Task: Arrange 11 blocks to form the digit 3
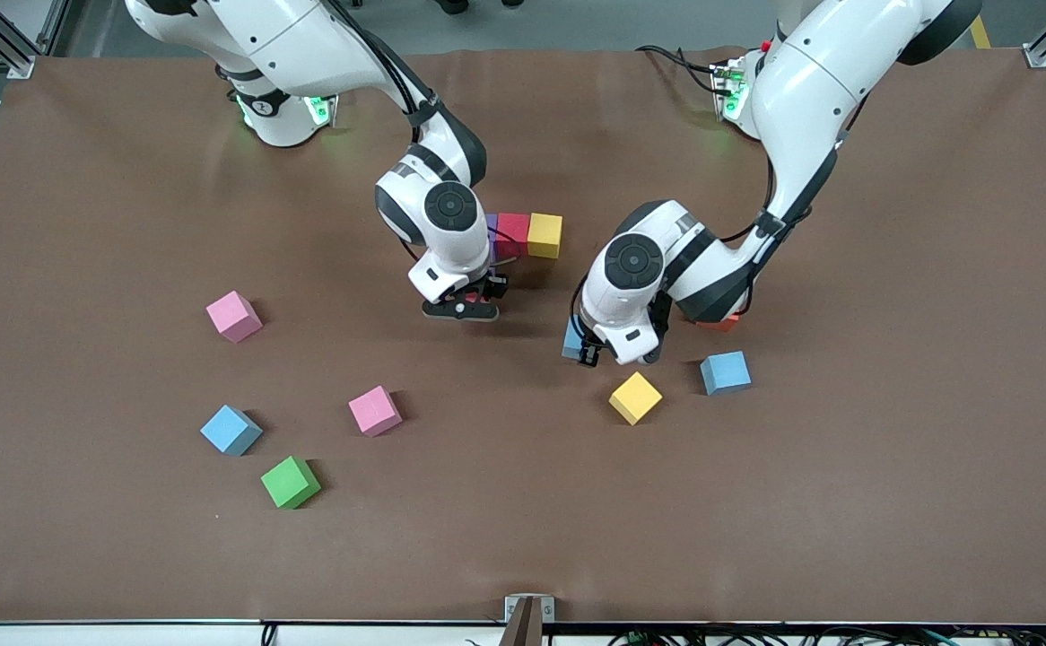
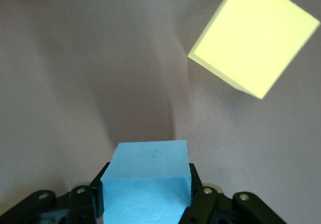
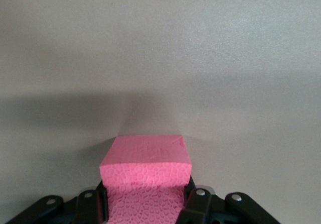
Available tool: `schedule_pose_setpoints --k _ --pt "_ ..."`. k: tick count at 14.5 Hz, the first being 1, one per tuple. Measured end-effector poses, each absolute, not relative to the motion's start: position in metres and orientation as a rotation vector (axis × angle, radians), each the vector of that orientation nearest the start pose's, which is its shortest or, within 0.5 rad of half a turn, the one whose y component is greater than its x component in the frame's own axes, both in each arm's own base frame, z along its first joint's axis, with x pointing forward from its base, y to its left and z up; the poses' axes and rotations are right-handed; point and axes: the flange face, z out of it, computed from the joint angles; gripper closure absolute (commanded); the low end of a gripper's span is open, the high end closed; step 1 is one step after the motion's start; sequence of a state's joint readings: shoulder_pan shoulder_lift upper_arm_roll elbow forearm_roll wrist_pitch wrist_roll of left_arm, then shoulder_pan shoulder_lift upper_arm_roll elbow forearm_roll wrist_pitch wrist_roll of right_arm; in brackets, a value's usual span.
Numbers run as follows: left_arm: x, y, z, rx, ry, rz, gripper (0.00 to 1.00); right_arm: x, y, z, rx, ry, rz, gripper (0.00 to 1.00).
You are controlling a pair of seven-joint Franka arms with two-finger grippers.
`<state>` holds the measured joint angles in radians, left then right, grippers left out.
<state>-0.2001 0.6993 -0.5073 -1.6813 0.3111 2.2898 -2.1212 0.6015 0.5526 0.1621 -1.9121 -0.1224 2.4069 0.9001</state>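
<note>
A: In the front view, the row of matte foam cubes (purple, red, yellow) lay on the brown surface toward the bases. The right end effector hung just on the camera side of its purple end, much closer to it than the left end effector, which was over the surface near a loose yellow foam cube.

B: And the left wrist view?

A: Its fingers were clamped on a light blue foam cube, with the loose yellow one ahead.

B: Right wrist?

A: Clamped on a pink-looking foam cube (bare surface ahead).
</note>
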Motion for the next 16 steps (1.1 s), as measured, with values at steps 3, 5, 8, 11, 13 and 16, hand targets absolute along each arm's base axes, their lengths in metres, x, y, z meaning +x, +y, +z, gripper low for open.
schedule_pose_setpoints --k 3,5,8,11,13,16 --pt "0.5448 -0.4032 0.2270 -2.453 -1.984 0.138 0.63 0.4534 0.4278 0.2032 -3.174 0.105 0.062 0.91" --pt "0.5456 -0.4025 0.2268 -2.441 -1.998 0.131 0.63 0.4534 0.4278 0.2033 -3.174 0.106 0.062 0.91" --pt "0.5470 -0.4010 0.2269 -2.440 -2.000 0.123 0.63 0.4536 0.4280 0.2035 -3.174 0.115 0.062 0.91" --pt "0.5460 -0.4019 0.2252 -2.439 -1.998 0.125 0.63 0.4534 0.4283 0.2036 -3.173 0.129 0.062 0.91" --pt "0.5456 -0.4020 0.2237 -2.439 -1.995 0.125 0.63 0.4530 0.4287 0.2035 -3.173 0.140 0.062 0.91" --pt "0.5458 -0.4021 0.2230 -2.444 -1.991 0.119 0.63 0.4526 0.4292 0.2035 -3.173 0.145 0.062 0.91"
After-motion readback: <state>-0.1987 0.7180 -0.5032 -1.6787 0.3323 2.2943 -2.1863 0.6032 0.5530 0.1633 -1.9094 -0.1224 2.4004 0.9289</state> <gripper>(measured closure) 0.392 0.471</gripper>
